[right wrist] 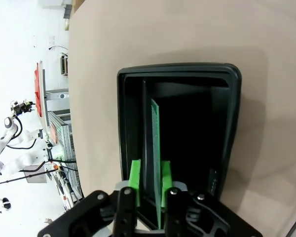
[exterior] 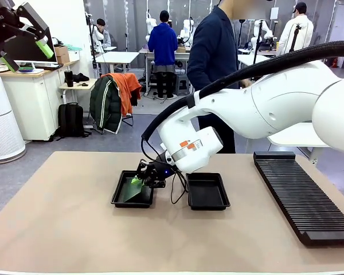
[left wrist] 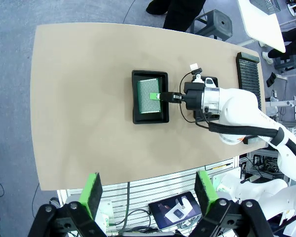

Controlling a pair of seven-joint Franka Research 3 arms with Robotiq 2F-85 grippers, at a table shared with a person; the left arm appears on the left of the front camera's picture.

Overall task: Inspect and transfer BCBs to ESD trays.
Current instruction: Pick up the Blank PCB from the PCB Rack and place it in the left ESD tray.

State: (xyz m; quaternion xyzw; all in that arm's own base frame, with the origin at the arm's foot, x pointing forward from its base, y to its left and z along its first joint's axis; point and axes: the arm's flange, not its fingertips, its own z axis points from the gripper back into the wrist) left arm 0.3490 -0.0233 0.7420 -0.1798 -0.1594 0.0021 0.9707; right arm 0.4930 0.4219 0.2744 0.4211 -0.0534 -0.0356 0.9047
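As my right arm (exterior: 264, 103) crosses over, my right gripper (right wrist: 150, 165) dips into the left ESD tray (exterior: 119, 197).
Pads (right wrist: 134, 173) straddle the BCB (right wrist: 155, 133) there, seemingly unclamped; its lower edge is hidden; left gripper (left wrist: 148, 180) gapes.

The tray (right wrist: 233, 123) looks glossy black plastic, the tabletop (right wrist: 163, 29) smooth and matt

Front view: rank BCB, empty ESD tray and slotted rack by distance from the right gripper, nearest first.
1. BCB: between the right gripper fingers, left of centre.
2. Empty ESD tray: just to the right.
3. Slotted rack: far right of the table.
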